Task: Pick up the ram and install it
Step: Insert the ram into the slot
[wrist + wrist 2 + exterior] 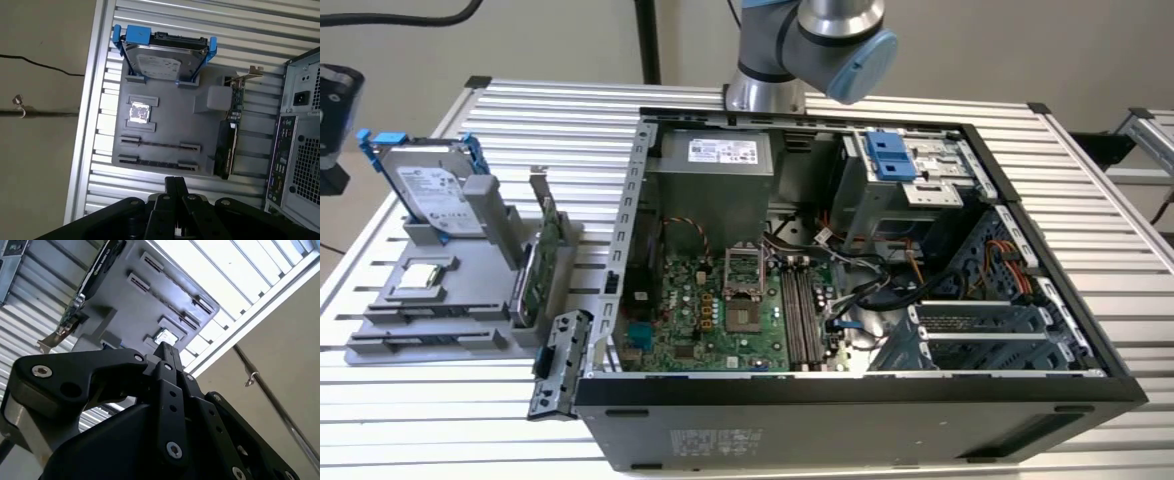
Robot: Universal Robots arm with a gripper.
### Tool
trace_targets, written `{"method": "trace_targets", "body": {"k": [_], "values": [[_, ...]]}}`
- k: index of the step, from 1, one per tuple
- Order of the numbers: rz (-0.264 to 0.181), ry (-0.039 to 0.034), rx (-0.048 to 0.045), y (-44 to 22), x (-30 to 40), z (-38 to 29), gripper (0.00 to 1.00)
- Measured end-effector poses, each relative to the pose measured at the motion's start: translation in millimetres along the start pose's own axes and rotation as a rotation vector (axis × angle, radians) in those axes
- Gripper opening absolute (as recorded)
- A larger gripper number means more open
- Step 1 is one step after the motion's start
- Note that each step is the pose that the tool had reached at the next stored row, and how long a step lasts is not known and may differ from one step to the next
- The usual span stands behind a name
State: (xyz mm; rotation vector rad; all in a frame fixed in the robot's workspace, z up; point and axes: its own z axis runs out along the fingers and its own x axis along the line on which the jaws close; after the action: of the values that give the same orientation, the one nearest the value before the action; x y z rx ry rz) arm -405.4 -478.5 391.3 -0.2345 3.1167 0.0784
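While the pincer [175,181] hangs clenched, its fingers pressed together with nothing between them, the ram [159,162] rests in the grey tray [170,120], apart from the pincer. In the first wrist view the ram appears as a thin dark strip on its edge, in the long holder along the tray side nearest to the pincer. A second long holder just beside it carries a similar dark line, and I cannot tell if that is another stick. The tray holds also a silver drive [165,62] with blue rails, standing tilted at the far side. A small square chip [140,112] sits in its own pocket between the drive and the long holders, and a green card [229,140] stands on its edge along the side toward the case [854,420]. In the exterior view the tray lies on the slatted surface [454,420], at the exterior view's left of the open case. Inside the case lies the motherboard [720,310] with its long slots [803,315] near the middle, a grey power supply [714,180] beyond it and loose cables [881,290] beside. The arm [817,40] stands behind the case.
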Motion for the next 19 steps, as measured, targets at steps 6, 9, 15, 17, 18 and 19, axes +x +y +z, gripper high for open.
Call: {"method": "trace_targets", "body": {"k": [6,9,15,17,18,19], "values": [[-0.032,0.0015,-0.0006,0.0,0.0,0.0,0.0],[-0.042,0.0021,-0.0008,0.0,0.0,0.0,0.0],[-0.061,0.0029,-0.0012,0.0,-0.1,0.1,0.0],[-0.066,0.0032,-0.0013,0.0,0.0,0.1,0.0],[-0.068,0.0033,-0.0013,0.0,0.0,0.1,0.0],[-0.071,0.0034,-0.0013,0.0,0.0,0.1,0.0]]}}
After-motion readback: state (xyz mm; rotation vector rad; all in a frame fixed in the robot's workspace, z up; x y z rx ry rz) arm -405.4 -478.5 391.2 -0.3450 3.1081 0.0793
